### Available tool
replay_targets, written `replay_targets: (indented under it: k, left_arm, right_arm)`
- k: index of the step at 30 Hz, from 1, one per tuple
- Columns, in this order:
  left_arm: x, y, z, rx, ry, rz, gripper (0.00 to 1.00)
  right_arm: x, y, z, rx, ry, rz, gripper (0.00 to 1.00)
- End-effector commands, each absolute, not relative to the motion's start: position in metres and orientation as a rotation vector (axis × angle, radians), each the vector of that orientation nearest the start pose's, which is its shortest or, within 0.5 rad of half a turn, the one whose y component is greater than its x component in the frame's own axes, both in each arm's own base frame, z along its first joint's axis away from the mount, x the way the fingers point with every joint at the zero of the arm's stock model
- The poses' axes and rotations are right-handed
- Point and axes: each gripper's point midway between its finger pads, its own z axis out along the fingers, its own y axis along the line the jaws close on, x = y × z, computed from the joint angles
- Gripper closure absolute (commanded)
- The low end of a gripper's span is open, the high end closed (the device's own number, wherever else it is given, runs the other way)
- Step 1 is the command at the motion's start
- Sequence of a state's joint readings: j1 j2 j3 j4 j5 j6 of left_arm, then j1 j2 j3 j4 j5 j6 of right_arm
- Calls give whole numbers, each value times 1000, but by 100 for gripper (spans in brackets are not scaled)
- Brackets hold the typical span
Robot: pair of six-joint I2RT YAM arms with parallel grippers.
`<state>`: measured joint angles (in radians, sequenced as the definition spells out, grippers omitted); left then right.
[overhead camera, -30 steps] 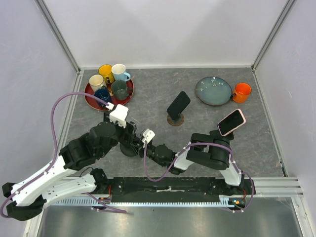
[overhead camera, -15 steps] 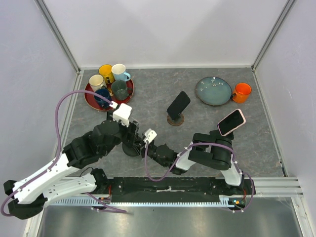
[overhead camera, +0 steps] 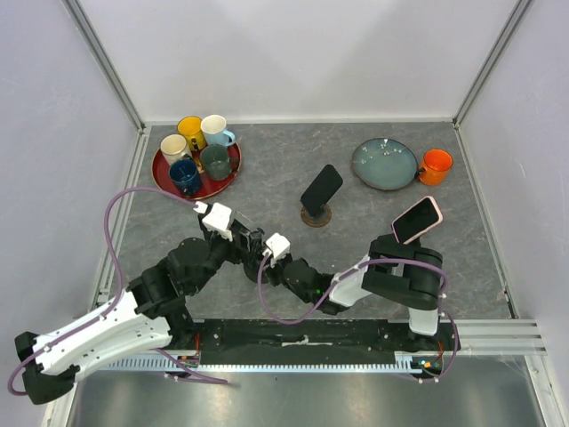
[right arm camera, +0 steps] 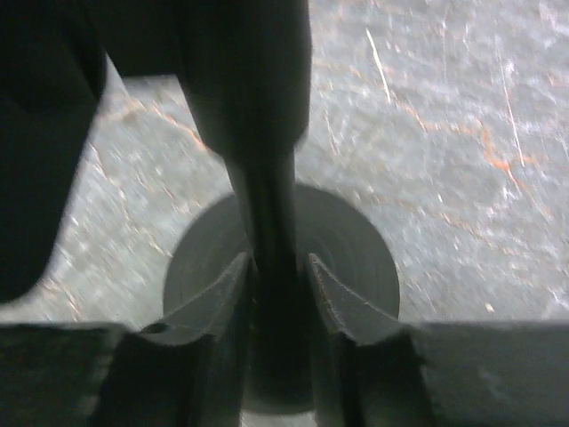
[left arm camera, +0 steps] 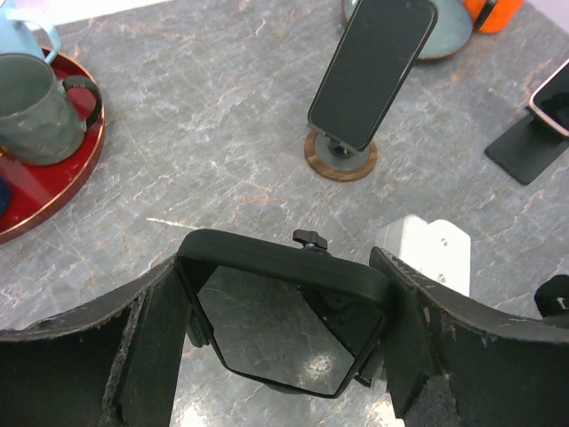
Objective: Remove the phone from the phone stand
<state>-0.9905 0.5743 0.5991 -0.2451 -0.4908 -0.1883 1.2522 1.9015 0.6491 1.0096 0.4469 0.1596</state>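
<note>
The left gripper (left arm camera: 289, 349) straddles the dark phone (left arm camera: 274, 331) with jaws wide, already gripping, while the right gripper (right arm camera: 277, 294) pinches the stem (right arm camera: 271, 200) of the phone stand (right arm camera: 360, 262) close before the arm bases – so a lopsided grip could skid off the glossy phone or drag the stand over.

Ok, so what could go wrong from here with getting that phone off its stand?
The right gripper pinches only the thin stem of the stand; if that slips, the stand may lift along with the phone. The left gripper straddles the phone close to the right gripper, so the two could bump. A second phone stands just beyond.
</note>
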Motion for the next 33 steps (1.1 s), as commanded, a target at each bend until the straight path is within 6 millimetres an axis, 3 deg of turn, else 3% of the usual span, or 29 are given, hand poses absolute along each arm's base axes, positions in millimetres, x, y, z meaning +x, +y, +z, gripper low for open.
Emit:
replay_targets:
  k: [1, 2, 3, 8, 15, 18, 25, 29, 33]
  left_arm:
    - [210, -174, 346, 119, 1397, -637, 98]
    - [210, -174, 346, 122, 1397, -633, 98]
    - [210, -175, 344, 131, 1401, -630, 98]
    - [211, -184, 337, 163, 1427, -637, 98]
    - [201, -209, 329, 308, 1451, -705, 98]
    - [196, -222, 326, 391, 1460, -728, 98]
    - [182, -246, 328, 539, 1443, -812, 98]
    - [173, -254, 331, 607, 1404, -859, 98]
    - [163, -259, 332, 662, 1362, -897, 98]
  right_arm:
    - [210, 378, 27, -713, 1817, 486, 58]
    - [209, 376, 29, -712, 1812, 495, 48]
    - [209, 376, 37, -703, 1797, 514, 44]
    - [205, 368, 56, -686, 1769, 611, 32]
    - [198, 349, 105, -684, 1645, 801, 32]
    - [201, 341, 117, -715, 1604, 873, 32]
    - [190, 338, 132, -861, 1487, 951, 28]
    - [170, 349, 137, -986, 1438, 1061, 27]
    - [163, 354, 144, -1031, 1394, 1101, 27]
